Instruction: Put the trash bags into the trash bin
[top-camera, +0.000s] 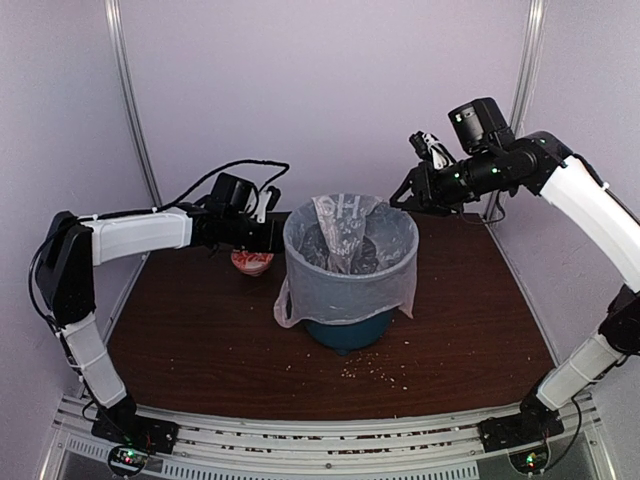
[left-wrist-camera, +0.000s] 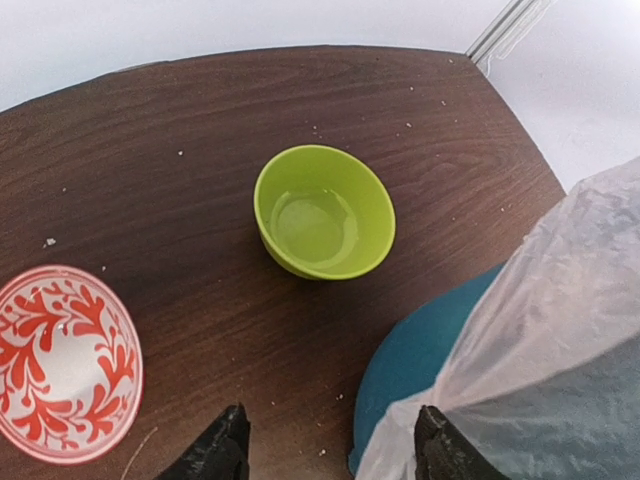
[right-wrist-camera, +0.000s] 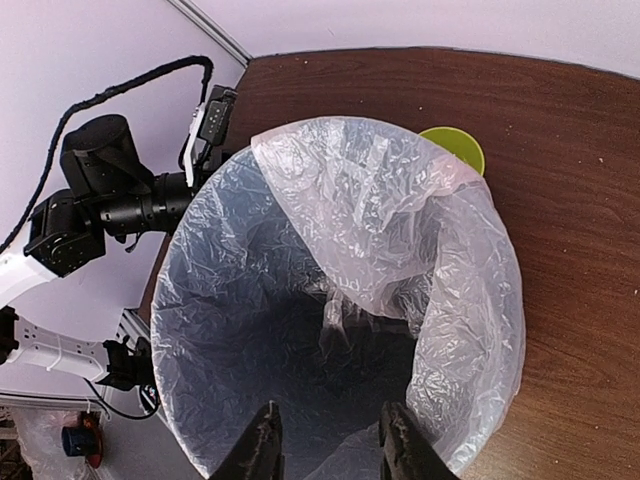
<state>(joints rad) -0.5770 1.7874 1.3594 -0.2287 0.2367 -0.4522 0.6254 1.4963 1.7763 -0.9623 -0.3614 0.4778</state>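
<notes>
Little can be read with any certainty. The thin, crinkly, translucent pale-pink plastic bag (top-camera: 348, 285) bears a few faint pale marks that look like lettering on its upstanding flap (top-camera: 340, 215) in the top view. They are too blurred and creased to make out more than an "H". From the right wrist view the same flap shows only wrinkles. The round red-and-white patterned bowl (left-wrist-camera: 62, 362) carries a branching ornament, not writing.

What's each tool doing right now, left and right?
Left tool: open, holding nothing.
Right tool: open, jaws parted above the trash bag, nothing gripped.
</notes>
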